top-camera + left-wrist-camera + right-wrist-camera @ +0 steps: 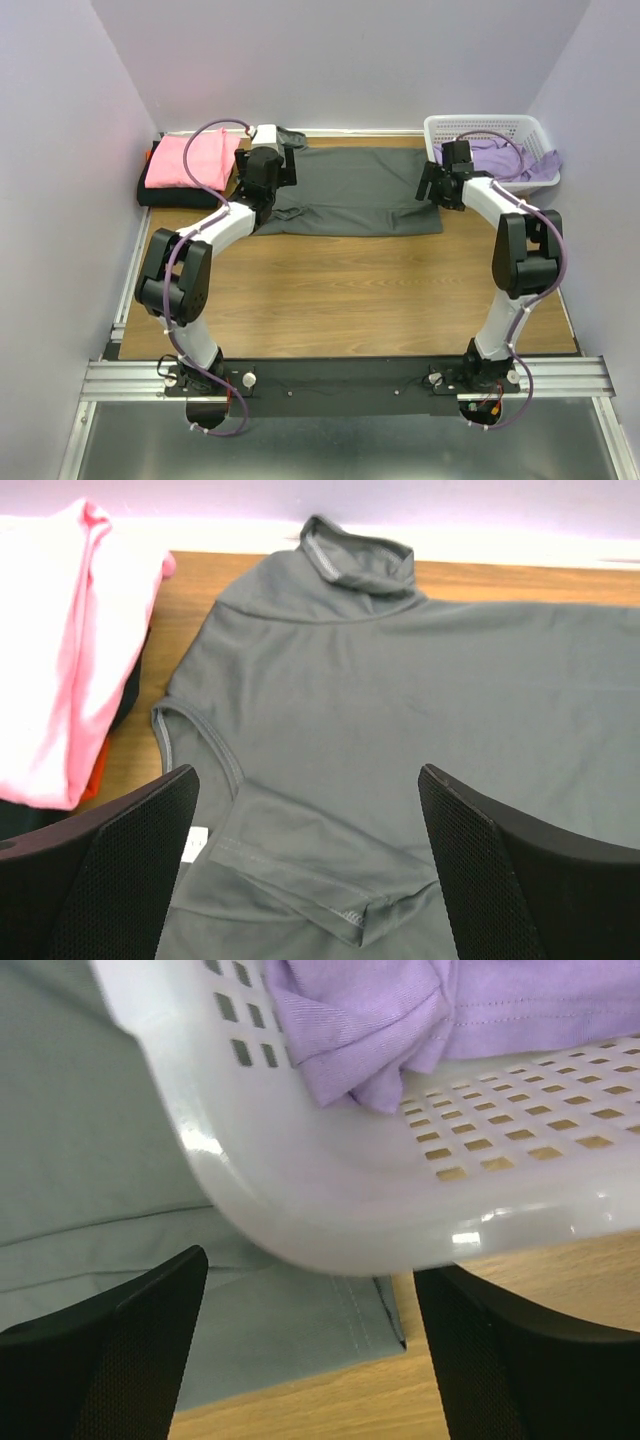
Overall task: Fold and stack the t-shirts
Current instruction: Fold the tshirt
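Note:
A dark charcoal grey t-shirt [355, 190] lies spread flat across the back of the table, long side left to right. My left gripper [272, 181] hovers open over its left end; the left wrist view shows the collar [355, 560] and a folded-in sleeve [320, 865] between my open fingers [120, 870]. My right gripper [430, 186] is open over the shirt's right end, above its hem corner [375, 1325]. A folded bright pink t-shirt [190, 160] lies on a black one [160, 195] at the back left. Lavender shirts [510, 160] fill the basket.
A white plastic lattice basket [440, 128] stands at the back right corner; its rim [330, 1200] hangs close over my right fingers. Purple walls close in the table on three sides. Bare wood [350, 290] lies in front of the grey shirt.

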You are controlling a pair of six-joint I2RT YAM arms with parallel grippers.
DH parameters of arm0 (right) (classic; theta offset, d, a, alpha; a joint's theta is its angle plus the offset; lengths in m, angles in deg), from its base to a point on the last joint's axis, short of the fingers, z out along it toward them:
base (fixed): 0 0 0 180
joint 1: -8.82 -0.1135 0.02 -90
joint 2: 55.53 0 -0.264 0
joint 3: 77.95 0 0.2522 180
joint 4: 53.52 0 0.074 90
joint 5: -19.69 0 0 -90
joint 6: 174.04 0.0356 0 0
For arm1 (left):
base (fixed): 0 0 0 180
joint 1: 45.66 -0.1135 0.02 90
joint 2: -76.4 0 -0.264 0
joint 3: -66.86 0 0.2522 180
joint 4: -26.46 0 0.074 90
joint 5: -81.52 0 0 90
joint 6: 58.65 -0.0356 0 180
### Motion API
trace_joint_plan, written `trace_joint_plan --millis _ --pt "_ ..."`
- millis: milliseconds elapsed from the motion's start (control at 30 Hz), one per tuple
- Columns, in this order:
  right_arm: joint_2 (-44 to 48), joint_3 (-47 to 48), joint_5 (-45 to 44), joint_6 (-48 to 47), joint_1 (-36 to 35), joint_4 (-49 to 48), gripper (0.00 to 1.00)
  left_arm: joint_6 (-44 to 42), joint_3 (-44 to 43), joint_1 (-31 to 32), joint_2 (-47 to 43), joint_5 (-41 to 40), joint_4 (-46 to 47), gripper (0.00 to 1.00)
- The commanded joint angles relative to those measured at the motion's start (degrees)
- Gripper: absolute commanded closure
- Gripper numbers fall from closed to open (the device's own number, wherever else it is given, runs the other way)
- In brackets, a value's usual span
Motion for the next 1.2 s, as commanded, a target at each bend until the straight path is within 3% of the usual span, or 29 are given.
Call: trace_joint_plan --millis 0,467,900,1033,1167 --pt "5.29 -1.75 2.80 -1.09 0.25 -0.49 0.10 0.25 -0.76 -0.36 -1.30 -0.77 -0.87 0.02" --pt "11.89 -16.16 2.89 0.57 0.25 -4.35 0.09 5.70 17.96 -4.48 -12.11 3.90 2.29 0.02" --pt "8.12 -16.43 1.57 0.57 1.30 -5.94 0.10 7.63 24.82 -7.74 -19.32 5.65 0.98 0.02" --pt "7.41 -16.61 2.36 0.57 2.09 -6.29 0.14 8.86 25.26 -8.80 -20.38 5.39 -1.13 0.02" --pt "6.97 -17.22 2.98 0.49 2.36 -6.82 0.25 9.48 25.79 -9.06 -20.99 5.83 -2.80 0.02"
